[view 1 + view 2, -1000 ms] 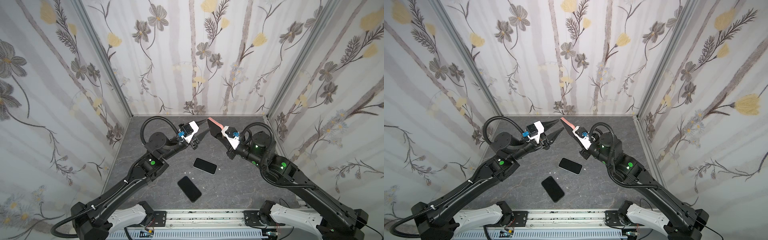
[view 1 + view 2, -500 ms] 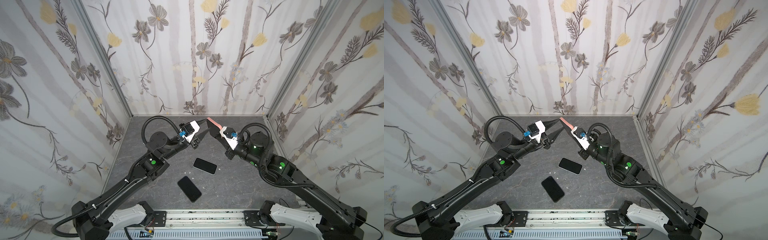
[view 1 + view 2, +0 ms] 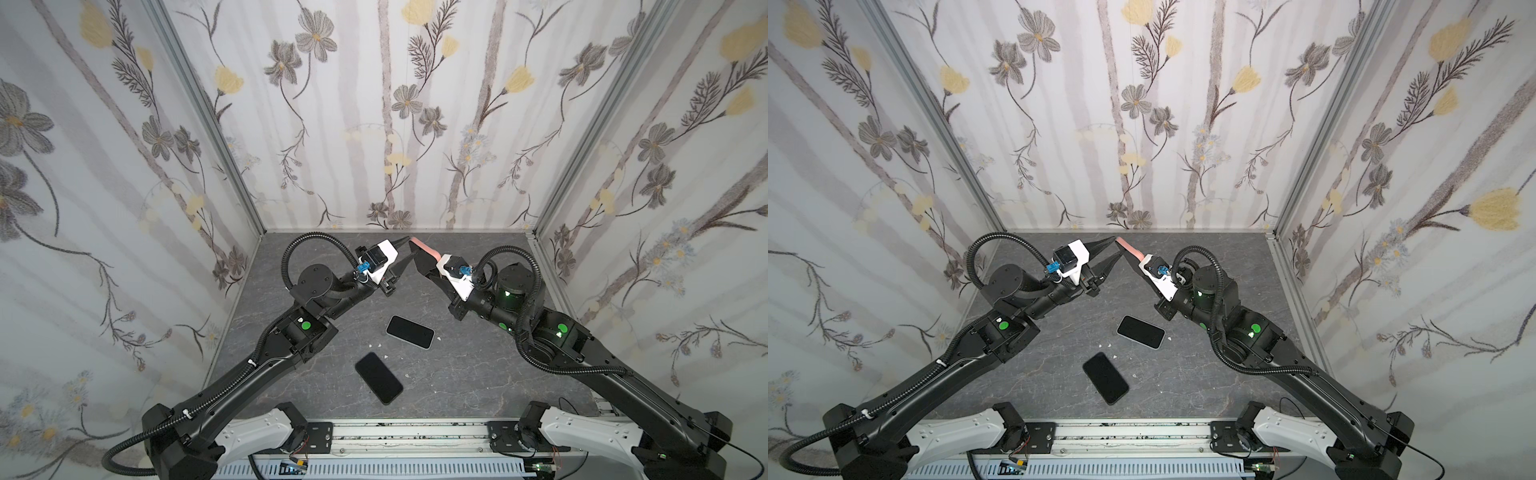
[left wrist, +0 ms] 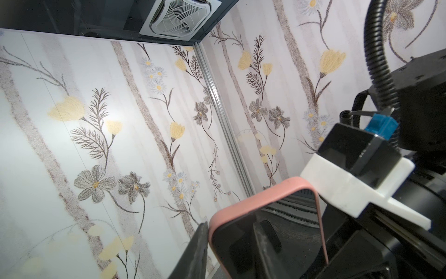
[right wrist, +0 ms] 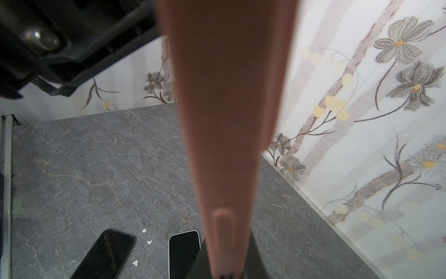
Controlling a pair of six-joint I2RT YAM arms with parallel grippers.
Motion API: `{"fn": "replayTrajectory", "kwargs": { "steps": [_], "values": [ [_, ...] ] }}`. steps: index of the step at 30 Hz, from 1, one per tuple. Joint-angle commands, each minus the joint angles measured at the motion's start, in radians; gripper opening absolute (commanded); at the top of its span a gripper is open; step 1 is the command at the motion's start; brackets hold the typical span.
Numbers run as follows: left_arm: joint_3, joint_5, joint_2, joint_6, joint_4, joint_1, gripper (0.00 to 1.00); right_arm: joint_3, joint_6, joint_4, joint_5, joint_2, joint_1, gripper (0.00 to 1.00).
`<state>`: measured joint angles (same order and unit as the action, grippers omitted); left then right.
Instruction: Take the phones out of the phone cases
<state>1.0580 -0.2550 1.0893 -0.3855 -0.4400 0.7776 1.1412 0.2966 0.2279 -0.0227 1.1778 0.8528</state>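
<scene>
in the last second the left gripper (image 3: pixel 410 248) has stayed nearly still beside the pink phone case (image 3: pixel 422 247), and the right arm has nudged the case a little toward it. they now meet in the upper middle of both top views, aloft just in front of the back wall. the right gripper (image 3: pixel 1144 266) is clamped on the case's lower end and holds it tilted up. in the left wrist view a dark glass face, which i take for the phone (image 4: pixel 234 244), sits inside the pink rim, so it is not out yet.

the left jaws are apart and straddle the free top corner: one finger lies just outside the pink edge, the other across the screen. they look a touch narrower than before, but i cannot tell whether either pad presses yet. i read this as the start of peeling the corner off.

below, on the grey stone-look tabletop (image 3: pixel 478 374), lie a black phone (image 3: pixel 379 377) and a pale-rimmed phone (image 3: pixel 410 331) in mid-frame, with white crumbs (image 3: pixel 376 345) between them, all well apart from the work. nothing blocks the corner, but the right arm's white camera mount (image 4: pixel 357 181) sits close beside the case, leaving my left fingers little room.
</scene>
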Motion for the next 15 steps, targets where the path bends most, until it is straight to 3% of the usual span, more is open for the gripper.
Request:
{"fn": "replayTrajectory", "kwargs": {
  "steps": [1,6,15],
  "values": [
    [-0.007,-0.009,0.001,-0.006,-0.022,0.002,0.31,0.017,0.007,-0.034,0.025,0.006,0.005,0.0],
    [-0.01,0.01,-0.005,-0.006,-0.022,0.001,0.43,0.013,-0.011,-0.043,-0.009,0.0,0.004,0.0],
    [-0.013,0.032,-0.013,-0.003,-0.023,0.001,0.43,0.005,-0.024,-0.062,-0.049,-0.001,0.006,0.0]
  ]
}}
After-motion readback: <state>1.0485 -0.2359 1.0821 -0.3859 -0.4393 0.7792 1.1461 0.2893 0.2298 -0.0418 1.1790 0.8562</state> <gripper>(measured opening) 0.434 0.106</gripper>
